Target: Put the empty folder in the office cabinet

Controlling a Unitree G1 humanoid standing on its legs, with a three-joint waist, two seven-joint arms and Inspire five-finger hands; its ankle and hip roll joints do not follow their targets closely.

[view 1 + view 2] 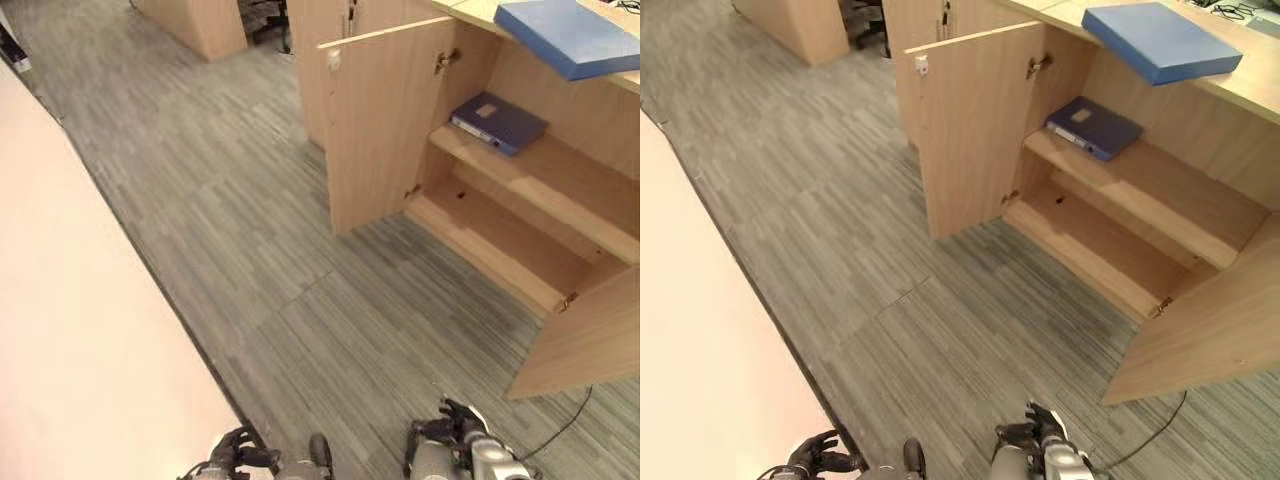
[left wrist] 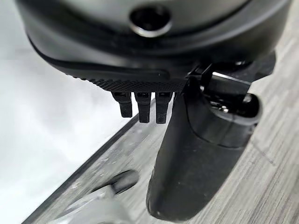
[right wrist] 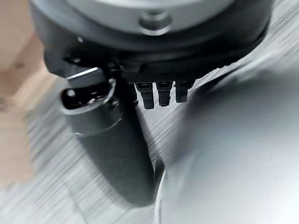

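Already a flat dark blue folder point(image 1: 499, 122) with a pale label lies on the open cabinet's upper shelf point(image 1: 560, 180), while both the left hand point(image 1: 232, 455) and the right hand point(image 1: 455, 422) hang low, fingers relaxed, holding nothing.

cabinet point(image 1: 520, 215) upper right wide open, both doors point(image 1: 385, 125) swung out. dark folder point(image 1: 497, 122) hogs upper shelf's left end, lower shelf point(image 1: 500, 245) free. carpet point(image 1: 300, 300) mid frame open.

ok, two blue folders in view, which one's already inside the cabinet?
The darker blue folder, lying flat on the upper shelf behind the open door. The lighter blue folder lies on the cabinet top, overhanging its edge.
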